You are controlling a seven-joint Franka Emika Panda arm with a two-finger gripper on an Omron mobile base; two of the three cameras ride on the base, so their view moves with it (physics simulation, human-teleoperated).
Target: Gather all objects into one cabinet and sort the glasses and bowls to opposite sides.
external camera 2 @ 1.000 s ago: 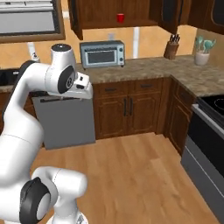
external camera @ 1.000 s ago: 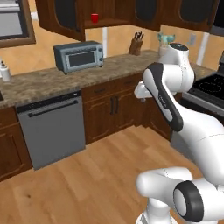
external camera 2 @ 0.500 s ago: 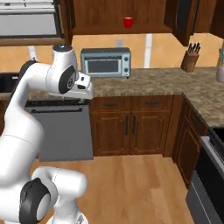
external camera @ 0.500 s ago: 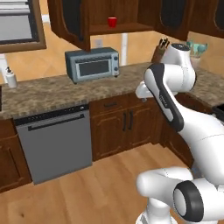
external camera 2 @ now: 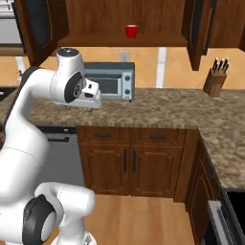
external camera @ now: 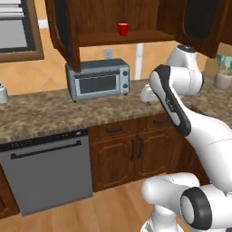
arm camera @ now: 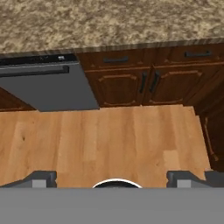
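Observation:
One small red cup (external camera: pixel 123 29) (external camera 2: pixel 131 31), one of the glasses, stands alone on the shelf board of the dark brown wall cabinet (external camera: pixel 127 39) (external camera 2: pixel 119 41), whose doors hang open. The bowls are out of view. My gripper (external camera: pixel 147 99) (external camera 2: pixel 86 106) hangs below and in front of the cabinet, at counter-edge height, well apart from the cup. In the hand view the gripper (arm camera: pixel 113 178) is open, its fingertips (arm camera: pixel 41 177) far apart with nothing between them, pointing down at the wooden floor.
A grey toaster oven (external camera: pixel 97 80) (external camera 2: pixel 112 82) sits on the speckled counter (external camera: pixel 41 113) (external camera 2: pixel 162 107) under the cabinet. A dishwasher (external camera: pixel 45 174) (arm camera: pixel 43 85) and base cabinet doors (external camera 2: pixel 129 162) lie below. A knife block (external camera 2: pixel 215 82) stands at the right and a utensil pot (external camera: pixel 222 78) at the far right.
The base has driven, so the whole scene has shifted: the open cabinet, red cup and toaster oven now sit closer and more central. The arm holds the same pose, gripper still open.

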